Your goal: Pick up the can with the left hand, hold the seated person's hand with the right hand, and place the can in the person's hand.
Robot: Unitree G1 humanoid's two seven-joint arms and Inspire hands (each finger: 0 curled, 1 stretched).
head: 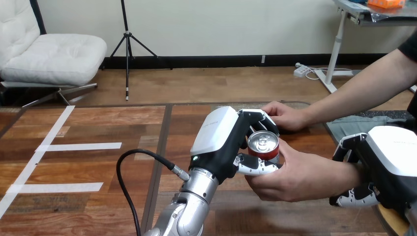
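Observation:
A red can with a silver top [263, 144] is upright above the middle of the table, and my left hand [221, 140] is shut on it, fingers over its far side and thumb under its near side. The person's hand [295, 177] is cupped against the can's right and lower side, so both hands are on it. My right hand [388, 160] is at the right edge, its fingers [346, 145] curled over the person's wrist and more fingers [355, 196] curled under it. The can's lower body is hidden.
The person's other hand [285, 115] rests on the table just beyond the can. A grey cloth [361, 123] lies at the far right. White tape strips [81, 146] mark the table's left part. A black cable [135, 157] loops beside my left forearm.

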